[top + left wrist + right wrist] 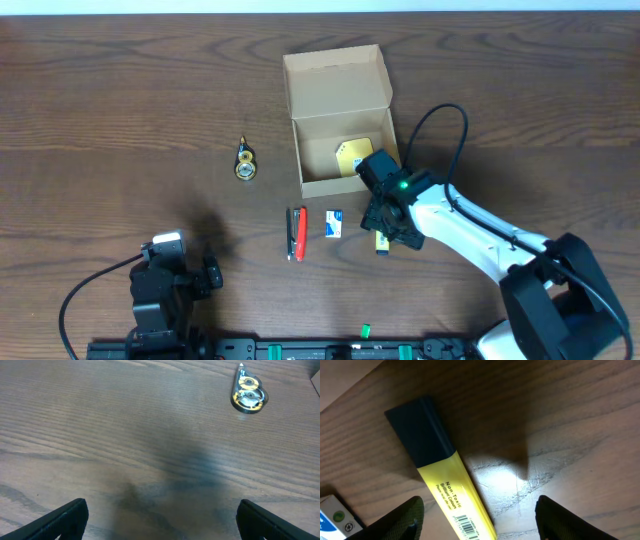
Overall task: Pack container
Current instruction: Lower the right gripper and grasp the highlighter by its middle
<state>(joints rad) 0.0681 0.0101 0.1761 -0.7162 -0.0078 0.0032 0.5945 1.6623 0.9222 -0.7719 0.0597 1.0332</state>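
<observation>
**Overhead.** The right claw [385, 228] hangs low over the worktop [120, 110], straight above a yellow highlighter [381, 244] whose dark end pokes out on the side nearer the arm's base. The container [340, 95], a tan cardboard box, stands just beyond this claw and a little toward the left arm's side. Its flap lid is thrown back on the far edge and its near right corner lies under the claw's wrist. Inside it, in the corner closest to the claw, lies a yellow pad [350, 156]. Beside the claw, on the left arm's side, a small blue-and-white packet [334, 223] lies flat, and a slim red item [297, 233] lies past that. A correction-tape roller [245, 162] sits well apart from this claw, farther left.

**Left wrist.** The left claw [162, 520] is spread wide with only bare wood grain between its fingers [65, 519]; it holds nothing. The roller lies well ahead of it, off to its right.

**Right wrist.** The right claw's fingers [402, 520] stand apart on either side of the highlighter, which lies slantwise between them with its dark cap pointing ahead and to the left. Neither finger visibly touches it. A corner of the packet shows just outside the left finger.
</observation>
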